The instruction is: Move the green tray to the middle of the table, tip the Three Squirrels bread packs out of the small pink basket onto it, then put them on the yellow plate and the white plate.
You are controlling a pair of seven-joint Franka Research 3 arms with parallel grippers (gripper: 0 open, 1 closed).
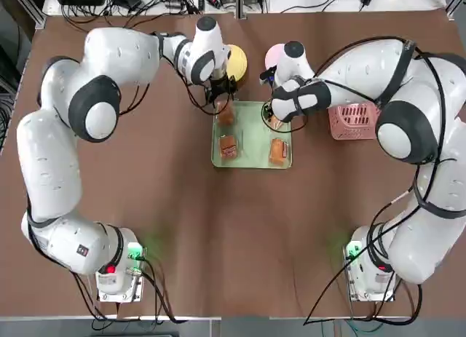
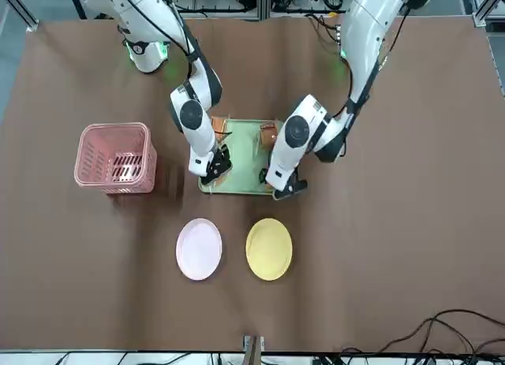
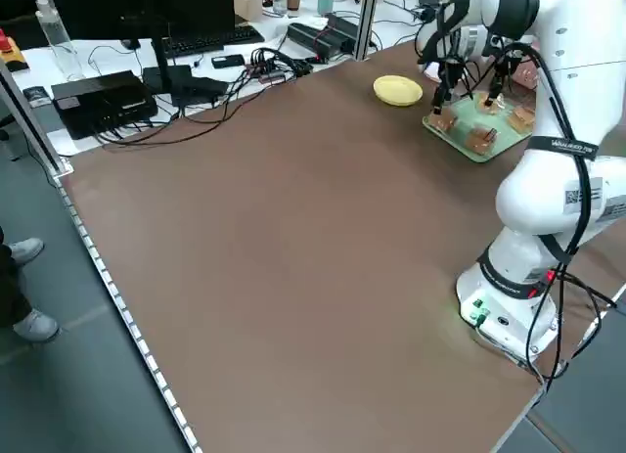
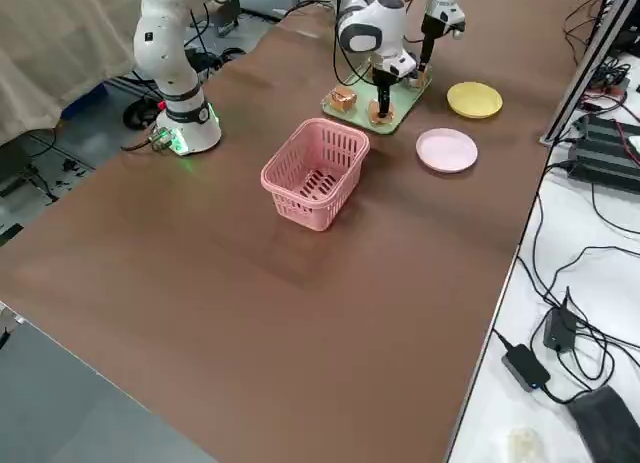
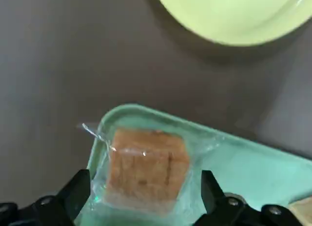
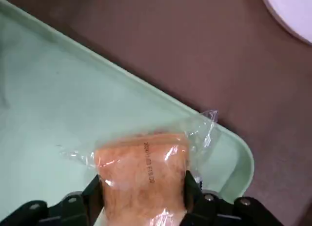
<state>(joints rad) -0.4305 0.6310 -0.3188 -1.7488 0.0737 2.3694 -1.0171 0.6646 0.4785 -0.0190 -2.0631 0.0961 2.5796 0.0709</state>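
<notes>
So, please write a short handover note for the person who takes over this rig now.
Left gripper: open, low over a bread pack at the green tray's far corner, nothing held.
Right gripper: fingers at both sides of another pack at the opposite far corner; a firm grip cannot be confirmed.
Tray sits mid-table with four packs on it, two more on the near half.
Small pink basket: empty, upright, on the robot's right.
Yellow plate and white plate: both empty, beyond the tray.
Done: tray moved, basket tipped.
Left: move all four packs to the plates.
</notes>
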